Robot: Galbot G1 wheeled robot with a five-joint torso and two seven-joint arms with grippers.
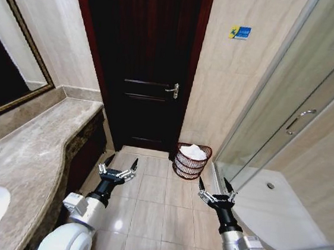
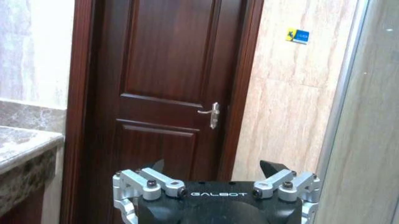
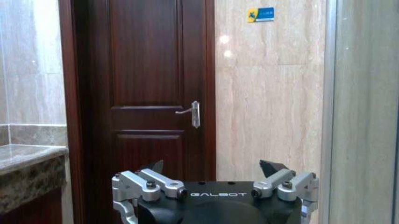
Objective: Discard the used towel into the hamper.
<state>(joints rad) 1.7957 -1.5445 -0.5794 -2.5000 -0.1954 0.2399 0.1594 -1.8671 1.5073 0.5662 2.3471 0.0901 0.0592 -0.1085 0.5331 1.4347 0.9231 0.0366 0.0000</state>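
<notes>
- The hamper stands on the tiled floor at the far wall, right of the dark door, with a white towel piled inside.
- The left pincer hovers spread and empty, nearer than the hamper and to its left.
- The right pincer hovers spread and empty, near the hamper, slightly to its right.

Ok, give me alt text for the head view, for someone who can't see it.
A white towel lies in the hamper on the tiled floor beside a dark wooden door. Nearer the camera, the left end effector and right end effector hover open and empty above the floor.
</notes>
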